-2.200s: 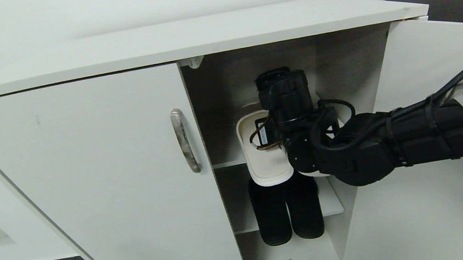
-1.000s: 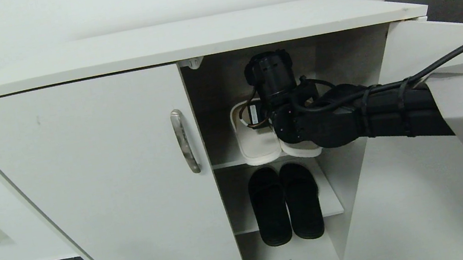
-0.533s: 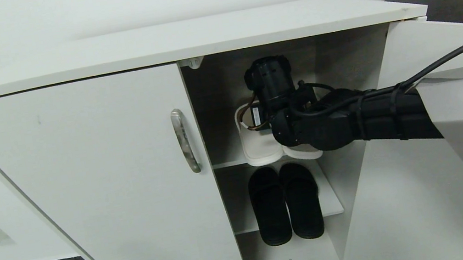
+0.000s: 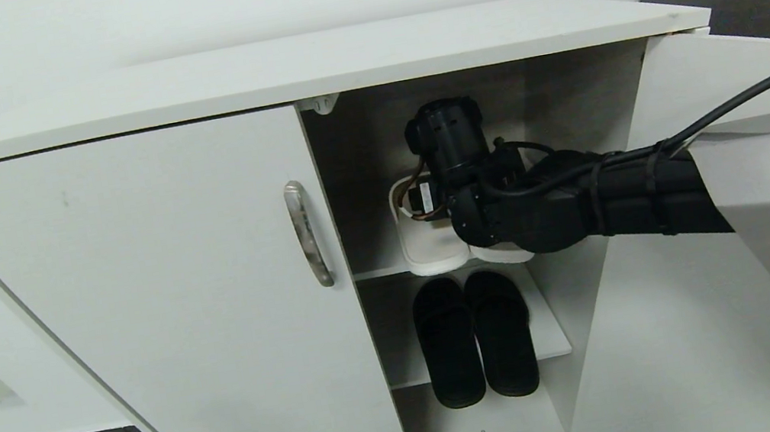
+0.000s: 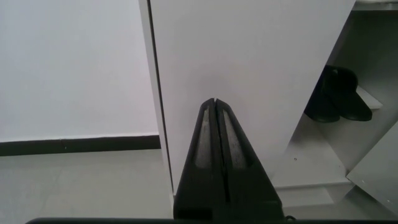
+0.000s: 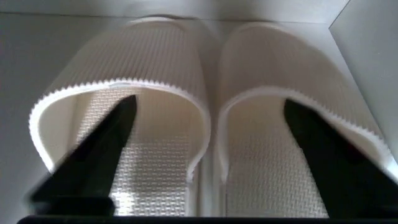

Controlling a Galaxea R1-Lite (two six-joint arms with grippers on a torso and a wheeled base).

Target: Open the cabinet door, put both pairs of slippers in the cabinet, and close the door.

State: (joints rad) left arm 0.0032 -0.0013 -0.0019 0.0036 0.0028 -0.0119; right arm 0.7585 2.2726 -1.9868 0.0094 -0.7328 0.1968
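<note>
Two shelves are exposed in the cabinet (image 4: pixel 300 67), right of the shut door (image 4: pixel 136 302). White slippers (image 4: pixel 429 248) are laid on the upper shelf (image 4: pixel 378 272). Black slippers (image 4: pixel 474 341) are laid on the lower shelf (image 4: pixel 552 344), heels overhanging.

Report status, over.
Left gripper shut. Right gripper open over white slippers, upper shelf. Black slippers shelf below. Cabinet door open, right arm in doorway.

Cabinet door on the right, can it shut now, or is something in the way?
Not yet. The right arm sticks through the opening, its right gripper open at the white slippers on the upper shelf, so the open door would hit it.
</note>
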